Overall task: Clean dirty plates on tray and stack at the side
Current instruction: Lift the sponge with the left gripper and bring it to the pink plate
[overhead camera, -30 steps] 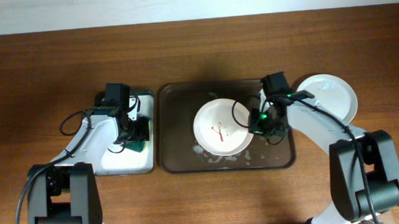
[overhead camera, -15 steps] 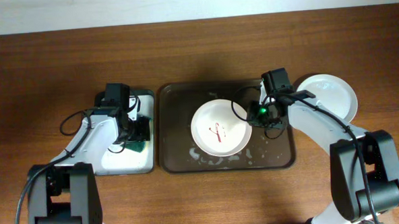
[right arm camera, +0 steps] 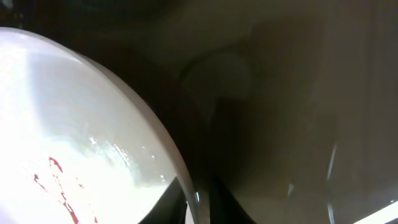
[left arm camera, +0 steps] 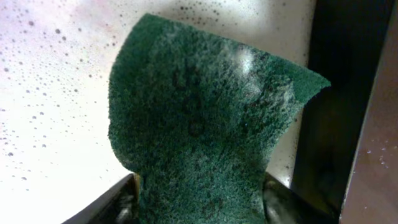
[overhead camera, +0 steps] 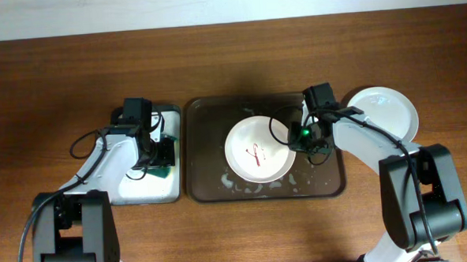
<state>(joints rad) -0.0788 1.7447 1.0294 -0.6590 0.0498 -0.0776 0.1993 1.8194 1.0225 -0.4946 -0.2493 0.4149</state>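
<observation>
A white plate (overhead camera: 258, 150) with red sauce smears sits in the middle of the dark brown tray (overhead camera: 205, 124). My right gripper (overhead camera: 301, 136) is shut on the plate's right rim. In the right wrist view the rim of the plate (right arm camera: 62, 137) passes between the jaws of my right gripper (right arm camera: 202, 199), and the right side looks slightly lifted. A clean pale plate (overhead camera: 387, 112) lies on the tabletop right of the tray. My left gripper (overhead camera: 159, 154) is open around the green sponge (left arm camera: 199, 112), with the fingers (left arm camera: 121, 202) on either side of it. No green or pink plate shows apart.
The small white tray with foam (overhead camera: 141, 186) stands left of the brown tray, under my left gripper. Foam and water spots (overhead camera: 244, 182) lie on the brown tray's front part. Bare wood tabletop (overhead camera: 58, 91) lies all round.
My right gripper has moved a little, but the smeared plate is in about the same place on the tray. The left arm and sponge have not moved.
</observation>
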